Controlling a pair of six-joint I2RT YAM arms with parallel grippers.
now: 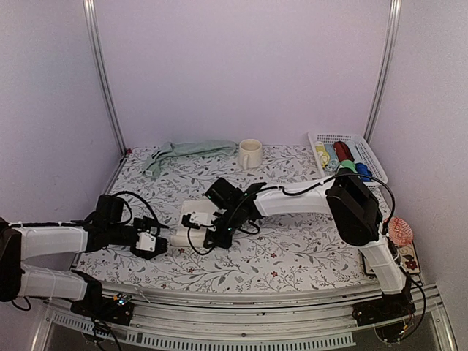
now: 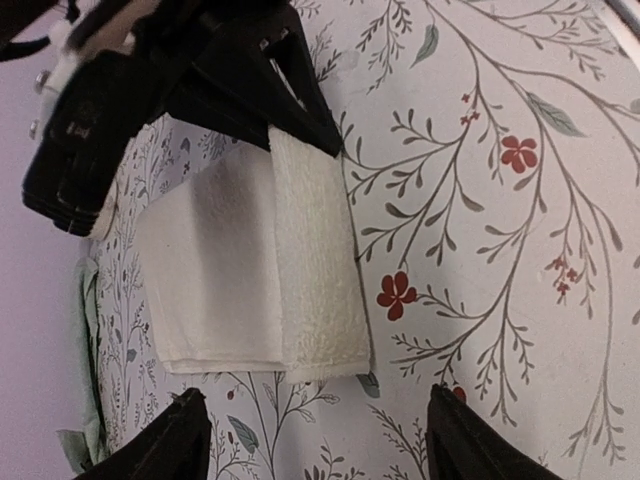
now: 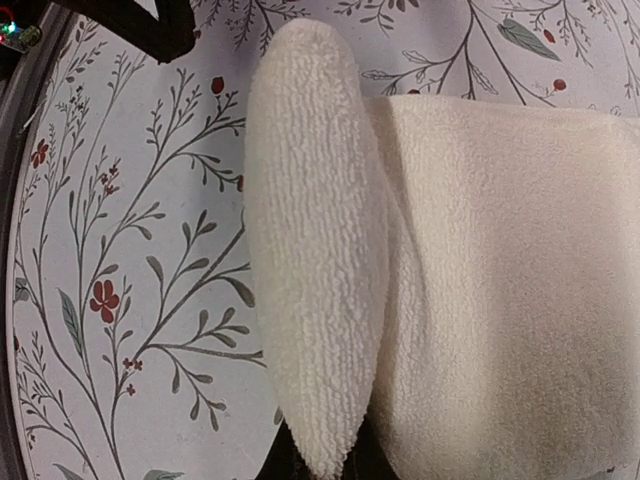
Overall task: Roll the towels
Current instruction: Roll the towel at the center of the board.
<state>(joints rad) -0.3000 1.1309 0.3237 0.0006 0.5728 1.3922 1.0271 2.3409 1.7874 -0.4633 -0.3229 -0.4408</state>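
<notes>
The cream towel (image 1: 191, 218) lies folded on the table, left of centre. My right gripper (image 1: 221, 234) is shut on its near long edge and holds that edge up as a turned-over fold (image 3: 315, 250). The fold hides most of its fingers. In the left wrist view the fold (image 2: 315, 270) runs along the flat towel (image 2: 210, 270), with the right gripper (image 2: 320, 140) at its far end. My left gripper (image 2: 320, 440) is open and empty, just short of the towel's left end (image 1: 157, 243). The sage green towel (image 1: 186, 151) lies crumpled at the back.
A cream mug (image 1: 249, 153) stands at the back, next to the green towel. A white basket (image 1: 345, 155) with coloured items is at the back right. A pink object (image 1: 400, 231) lies at the right table edge. Metal frame posts stand at both back corners.
</notes>
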